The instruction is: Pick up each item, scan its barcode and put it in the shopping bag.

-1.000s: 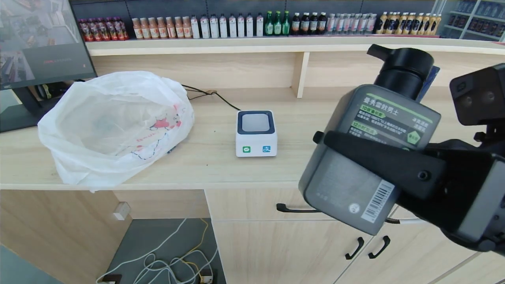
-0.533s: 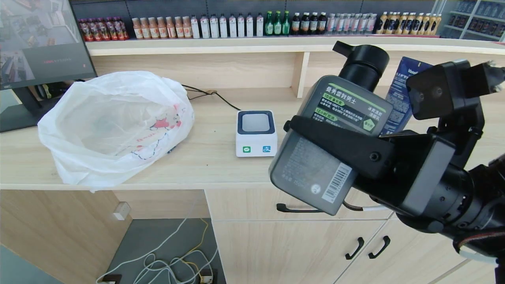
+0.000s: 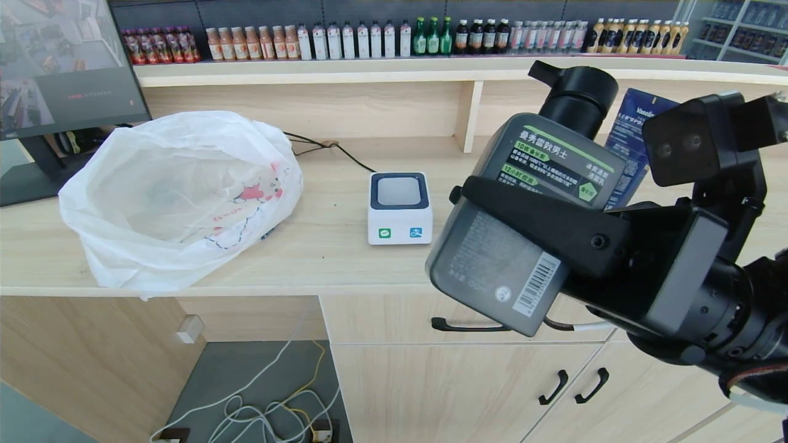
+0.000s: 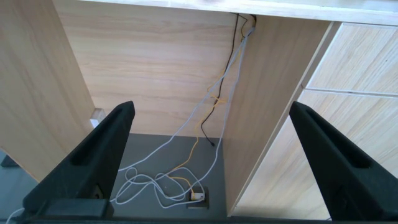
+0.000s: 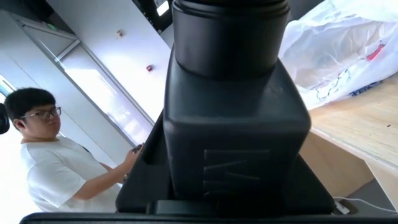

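Over the front edge of the counter (image 3: 332, 258), right of the scanner (image 3: 399, 208): the right gripper (image 3: 477, 200) is clamped across the middle of a grey pump bottle (image 3: 492, 258), one finger lying over its label side. The bottle is held in the air, tilted, pump head up and away. Its barcode (image 3: 537, 285) sits near the base and faces the head camera, not the scanner window.

The left gripper (image 4: 211, 109) hangs below the counter with its fingers spread wide, holding nothing.

The shopping bag (image 3: 178, 197) stands on the counter to the left, mouth open. I cannot tell whether anything lies inside.

Progress, as judged:
- pick-up of this bottle is done
- scan not yet done, since the barcode is not turned to the scanner
- bagging not yet done
- a blue pack (image 3: 634, 132) stands on the counter behind the bottle, apparently waiting its turn.
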Robot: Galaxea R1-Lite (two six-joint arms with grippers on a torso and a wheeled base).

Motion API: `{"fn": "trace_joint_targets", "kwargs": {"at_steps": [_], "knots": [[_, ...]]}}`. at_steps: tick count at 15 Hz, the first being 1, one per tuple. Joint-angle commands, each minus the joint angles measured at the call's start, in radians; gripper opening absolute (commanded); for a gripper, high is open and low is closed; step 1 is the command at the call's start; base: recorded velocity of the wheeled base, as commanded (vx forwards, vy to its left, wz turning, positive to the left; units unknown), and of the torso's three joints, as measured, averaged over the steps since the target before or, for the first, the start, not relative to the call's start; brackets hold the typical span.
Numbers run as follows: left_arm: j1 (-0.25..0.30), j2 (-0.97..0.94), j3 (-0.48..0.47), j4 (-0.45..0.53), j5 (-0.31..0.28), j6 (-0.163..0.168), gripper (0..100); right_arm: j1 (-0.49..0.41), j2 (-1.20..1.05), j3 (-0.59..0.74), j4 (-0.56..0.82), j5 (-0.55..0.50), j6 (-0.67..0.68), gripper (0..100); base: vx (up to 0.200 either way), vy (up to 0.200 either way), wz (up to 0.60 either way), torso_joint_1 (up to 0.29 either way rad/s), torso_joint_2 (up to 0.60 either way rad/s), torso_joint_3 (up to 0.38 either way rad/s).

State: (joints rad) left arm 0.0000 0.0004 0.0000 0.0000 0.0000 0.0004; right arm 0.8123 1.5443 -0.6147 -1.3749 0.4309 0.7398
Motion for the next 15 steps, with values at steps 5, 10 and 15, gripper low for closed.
{"fn": "trace_joint_targets", "kwargs": {"at_steps": [5,10,15], "knots": [[0.0,0.0,0.0,0.0,0.0,0.0,100,0.001,-0.018,-0.008,0.0,0.003,0.001,0,0.0,0.0,0.0,0.0,0.0,0.0],[0.0,0.0,0.0,0.0,0.0,0.0,100,0.002,-0.024,-0.016,0.0,0.003,0.018,0,0.0,0.0,0.0,0.0,0.0,0.0],[0.0,0.0,0.0,0.0,0.0,0.0,100,0.005,-0.053,-0.011,-0.001,0.003,0.012,0,0.0,0.0,0.0,0.0,0.0,0.0]]}}
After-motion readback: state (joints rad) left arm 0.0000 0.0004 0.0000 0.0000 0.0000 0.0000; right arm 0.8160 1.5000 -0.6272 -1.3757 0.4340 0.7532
